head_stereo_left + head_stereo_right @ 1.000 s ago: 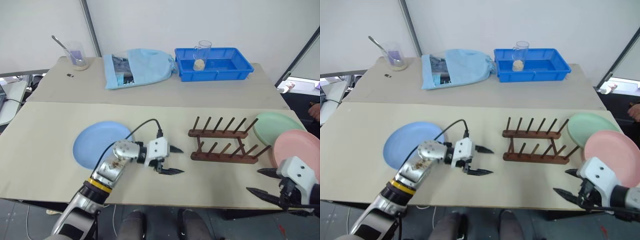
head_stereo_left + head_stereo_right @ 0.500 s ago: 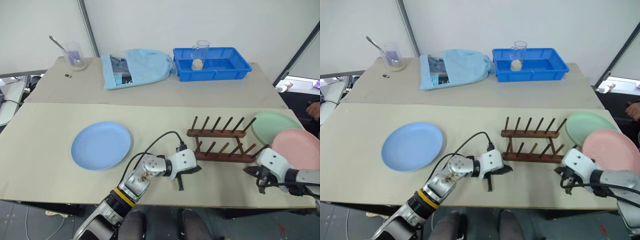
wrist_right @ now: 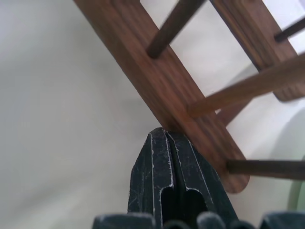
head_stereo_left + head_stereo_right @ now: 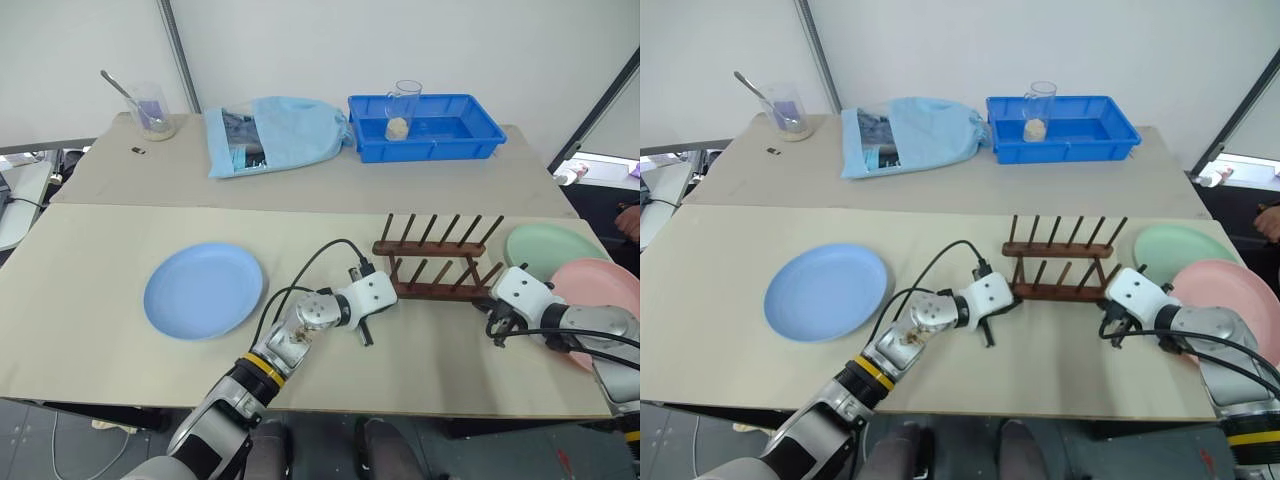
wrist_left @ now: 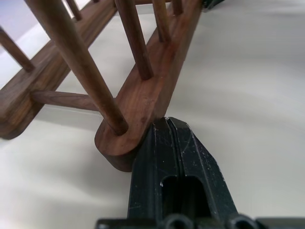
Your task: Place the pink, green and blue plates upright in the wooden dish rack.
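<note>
Left eye view: my left jaws (image 4: 367, 333) and right jaws (image 4: 497, 333) have clenched empty and come against the near rail ends of the wooden dish rack (image 4: 436, 267), which has slid back. I judge I am repositioning it; all plates still lie flat.

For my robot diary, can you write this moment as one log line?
left hand: shut, tips at rack end | right hand: shut, tips on near rail | plates: pink, green, blue flat on table

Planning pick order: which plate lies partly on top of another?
The pink plate. Its rim overlaps the green plate at the table's right end; the blue plate lies alone, left of the rack.
</note>
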Controlling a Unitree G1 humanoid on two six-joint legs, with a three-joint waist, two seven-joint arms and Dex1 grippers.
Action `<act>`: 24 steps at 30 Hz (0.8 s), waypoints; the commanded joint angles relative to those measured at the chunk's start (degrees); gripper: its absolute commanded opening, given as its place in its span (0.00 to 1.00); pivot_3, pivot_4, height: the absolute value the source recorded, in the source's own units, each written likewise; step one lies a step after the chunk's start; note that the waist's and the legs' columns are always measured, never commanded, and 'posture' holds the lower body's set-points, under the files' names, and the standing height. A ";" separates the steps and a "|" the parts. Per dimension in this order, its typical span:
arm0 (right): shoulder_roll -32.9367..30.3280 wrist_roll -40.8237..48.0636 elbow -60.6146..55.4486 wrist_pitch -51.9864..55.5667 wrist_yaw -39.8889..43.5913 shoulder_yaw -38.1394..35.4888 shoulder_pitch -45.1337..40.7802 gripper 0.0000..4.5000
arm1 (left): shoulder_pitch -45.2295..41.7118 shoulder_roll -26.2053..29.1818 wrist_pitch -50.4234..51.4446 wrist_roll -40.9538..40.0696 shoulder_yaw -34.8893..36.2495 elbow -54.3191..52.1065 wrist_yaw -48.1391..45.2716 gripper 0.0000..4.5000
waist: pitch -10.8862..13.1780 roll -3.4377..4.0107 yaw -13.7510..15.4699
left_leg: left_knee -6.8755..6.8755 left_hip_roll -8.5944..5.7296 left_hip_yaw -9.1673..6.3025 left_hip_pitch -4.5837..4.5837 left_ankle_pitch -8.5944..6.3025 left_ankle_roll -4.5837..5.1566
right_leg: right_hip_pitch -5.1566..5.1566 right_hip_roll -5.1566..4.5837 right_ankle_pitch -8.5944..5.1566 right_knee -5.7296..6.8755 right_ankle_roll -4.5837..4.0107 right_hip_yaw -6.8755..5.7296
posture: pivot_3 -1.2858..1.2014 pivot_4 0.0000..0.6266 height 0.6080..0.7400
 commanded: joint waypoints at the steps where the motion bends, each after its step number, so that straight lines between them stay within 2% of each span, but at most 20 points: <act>1: -0.15 -0.47 -0.30 -0.93 -0.78 -0.47 -1.39 0.01 | -1.86 -0.85 -2.40 0.42 1.50 2.45 1.16 0.00 | 0.00 0.00 0.01 | 0.00 0.00 0.00 0.00 0.00 0.00 | 0.00 0.00 0.00 0.00 0.00 0.01 | 0.52 0.24 1.00; 13: 0.25 -1.59 0.58 -0.82 -1.83 0.39 -3.77 0.01 | -3.31 -2.40 -4.17 0.23 2.75 5.14 -0.18 0.00 | 0.00 0.00 -0.01 | 0.01 0.00 0.01 0.02 0.00 0.00 | 0.00 0.00 0.02 0.02 0.01 0.01 | 0.52 0.24 1.00; 17: -0.52 0.65 -3.57 1.20 -0.13 -1.65 -1.28 0.01 | -0.50 0.40 -4.58 -2.42 1.32 -1.78 -8.35 0.00 | -0.01 0.02 -0.07 | 0.00 0.00 0.01 0.00 0.00 0.00 | -0.01 0.01 0.02 0.01 0.00 0.01 | 0.52 0.24 1.00; 20: -1.90 4.32 -11.01 4.49 1.75 -6.42 3.42 0.01 | 2.18 4.59 -3.29 -5.66 2.58 -9.81 -13.99 0.00 | -0.03 0.07 0.00 | -0.08 0.07 -0.01 -0.04 -0.01 0.03 | -0.06 0.08 0.02 0.01 -0.02 0.02 | 0.52 0.24 1.00; 21: -1.95 5.85 -14.35 6.46 1.92 -9.02 5.47 0.07 | 3.06 6.34 -2.01 -7.16 3.81 -12.92 -15.27 0.00 | -0.04 0.09 0.00 | -0.09 0.08 -0.03 -0.10 -0.02 0.03 | -0.14 0.10 0.02 0.03 -0.01 0.03 | 0.52 0.24 1.00; 24: -1.38 9.81 -24.54 12.83 2.16 -16.59 11.76 0.27 | 5.32 11.24 2.28 -13.05 6.85 -21.38 -20.27 0.17 | -0.05 0.11 0.02 | -0.10 0.17 -0.07 -0.08 -0.01 0.03 | -0.14 0.20 0.05 0.06 0.00 0.03 | 0.52 0.24 1.00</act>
